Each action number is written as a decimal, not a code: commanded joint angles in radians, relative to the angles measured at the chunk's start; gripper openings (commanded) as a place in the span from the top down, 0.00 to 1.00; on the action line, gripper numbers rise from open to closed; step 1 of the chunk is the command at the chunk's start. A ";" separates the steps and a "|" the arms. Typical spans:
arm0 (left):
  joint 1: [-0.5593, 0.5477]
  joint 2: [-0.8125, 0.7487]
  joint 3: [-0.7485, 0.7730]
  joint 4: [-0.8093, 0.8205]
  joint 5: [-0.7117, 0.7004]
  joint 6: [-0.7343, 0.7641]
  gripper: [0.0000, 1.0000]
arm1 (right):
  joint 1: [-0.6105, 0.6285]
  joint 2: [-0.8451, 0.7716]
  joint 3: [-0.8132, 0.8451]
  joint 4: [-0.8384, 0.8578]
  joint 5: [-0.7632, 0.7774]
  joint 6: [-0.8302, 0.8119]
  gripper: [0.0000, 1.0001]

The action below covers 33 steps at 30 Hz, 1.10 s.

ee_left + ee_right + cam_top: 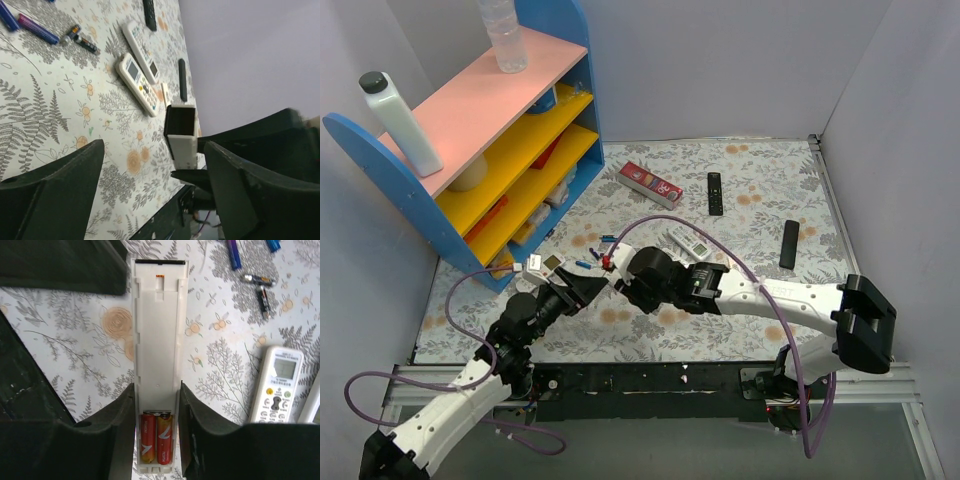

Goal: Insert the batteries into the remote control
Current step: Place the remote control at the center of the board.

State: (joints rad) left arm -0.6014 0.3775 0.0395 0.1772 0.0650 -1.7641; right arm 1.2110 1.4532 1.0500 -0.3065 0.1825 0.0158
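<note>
My right gripper (pixel 156 390) is shut on the remote control (pixel 156 340), a slim white bar held back side up with its cover off. Two red batteries (pixel 156 437) lie side by side in its compartment, between my fingers. My left gripper (pixel 154 150) is open and empty. The remote's far end (pixel 181 135) sits between its fingers without touching them. Both grippers meet above the mat's near left part in the top view, left (pixel 582 290) and right (pixel 620 285). Loose batteries (pixel 595 250) with blue and dark wraps lie just beyond them, and they also show in the left wrist view (pixel 37 29).
Two wider white remotes (pixel 687 243) with button pads lie right of the loose batteries. Two black remotes (pixel 715 192) (pixel 789 243) and a red box (pixel 650 183) lie farther back. A blue shelf unit (pixel 490 150) stands at the left. White walls enclose the mat.
</note>
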 commanded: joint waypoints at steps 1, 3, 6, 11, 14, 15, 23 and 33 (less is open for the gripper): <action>-0.001 -0.110 0.141 -0.307 -0.192 0.118 0.13 | -0.068 -0.050 -0.044 -0.060 0.020 0.044 0.90; -0.003 -0.162 0.216 -0.431 -0.250 0.146 0.02 | -0.091 -0.041 -0.080 -0.068 -0.012 0.049 0.90; -0.001 -0.209 0.321 -0.562 -0.349 0.173 0.02 | -0.123 -0.016 -0.117 -0.063 -0.044 0.050 0.90; -0.003 -0.284 0.462 -0.679 -0.482 0.271 0.02 | -0.133 0.048 -0.120 -0.048 -0.072 0.039 0.89; -0.003 -0.311 0.517 -0.703 -0.521 0.359 0.02 | -0.133 0.101 -0.105 -0.045 -0.090 0.027 0.88; -0.003 -0.321 0.525 -0.699 -0.521 0.383 0.02 | -0.133 0.128 -0.101 -0.048 -0.101 0.026 0.87; -0.003 -0.359 0.519 -0.630 -0.458 0.537 0.02 | -0.134 0.222 -0.056 -0.077 -0.150 0.009 0.65; -0.003 -0.312 0.513 -0.614 -0.426 0.578 0.02 | -0.155 0.142 0.027 -0.196 -0.117 0.067 0.14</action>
State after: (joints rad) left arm -0.6018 0.0299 0.5503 -0.4400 -0.3763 -1.2301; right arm 1.0744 1.6733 1.0023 -0.4290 0.0456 0.0418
